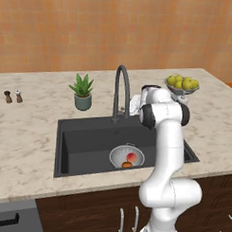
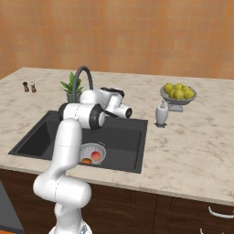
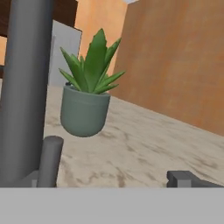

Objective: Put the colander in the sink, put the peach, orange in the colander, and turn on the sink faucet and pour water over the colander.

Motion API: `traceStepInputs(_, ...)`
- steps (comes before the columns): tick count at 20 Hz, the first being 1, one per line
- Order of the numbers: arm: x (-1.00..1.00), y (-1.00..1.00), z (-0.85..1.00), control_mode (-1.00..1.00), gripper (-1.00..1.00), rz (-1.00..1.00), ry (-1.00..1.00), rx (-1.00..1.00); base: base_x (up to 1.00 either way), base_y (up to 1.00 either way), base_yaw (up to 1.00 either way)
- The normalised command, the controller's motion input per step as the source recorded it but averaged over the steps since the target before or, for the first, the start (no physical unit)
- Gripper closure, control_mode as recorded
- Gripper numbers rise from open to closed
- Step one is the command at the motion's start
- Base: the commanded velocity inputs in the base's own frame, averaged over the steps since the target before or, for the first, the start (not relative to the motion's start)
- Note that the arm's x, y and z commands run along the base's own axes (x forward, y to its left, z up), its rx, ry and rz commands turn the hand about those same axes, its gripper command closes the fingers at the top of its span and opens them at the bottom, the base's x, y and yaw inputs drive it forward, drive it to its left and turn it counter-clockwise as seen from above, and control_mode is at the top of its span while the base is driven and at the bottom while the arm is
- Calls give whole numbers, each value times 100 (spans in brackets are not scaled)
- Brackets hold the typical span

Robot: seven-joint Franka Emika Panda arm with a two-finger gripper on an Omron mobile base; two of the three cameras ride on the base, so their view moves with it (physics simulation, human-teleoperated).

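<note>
My own arm's base column fills the near foreground; from there the arm rises, bends at the elbow above the front of the sink (image 1: 70,135), and reaches back toward the sink faucet (image 1: 120,92). My tool (image 1: 135,105) sits low at the back rim of the basin, just right of the faucet's base, pointing sideways along the tabletop (image 1: 27,133). In the hand view the faucet's thick grey stem (image 3: 26,92) stands close on the left with its small side lever (image 3: 49,159) just beside it; one dark fingertip (image 3: 186,178) shows at the lower right. Whether the tool is wide or narrow I cannot tell.

The colander (image 1: 127,156) rests on the sink floor, front right of the basin. The peach (image 1: 131,157) and the orange (image 1: 127,164) lie inside it, touching.

Farther out: a potted plant (image 1: 82,92) left of the faucet, a soap dispenser (image 2: 161,114) right of the sink, a bowl of yellow-green fruit (image 1: 182,85) beyond, two small shakers (image 1: 13,96) far left.
</note>
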Motion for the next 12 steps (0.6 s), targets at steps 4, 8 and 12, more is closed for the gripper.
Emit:
traceStepInputs(4, 39, 5, 0, -100, -100, 0, 0, 0, 0, 0, 0)
traceStepInputs(8, 32, 4, 0, -100, -100, 0, 0, 0, 0, 0, 0)
traceStepInputs(12, 15, 8, 6, -100, -100, 0, 0, 0, 0, 0, 0)
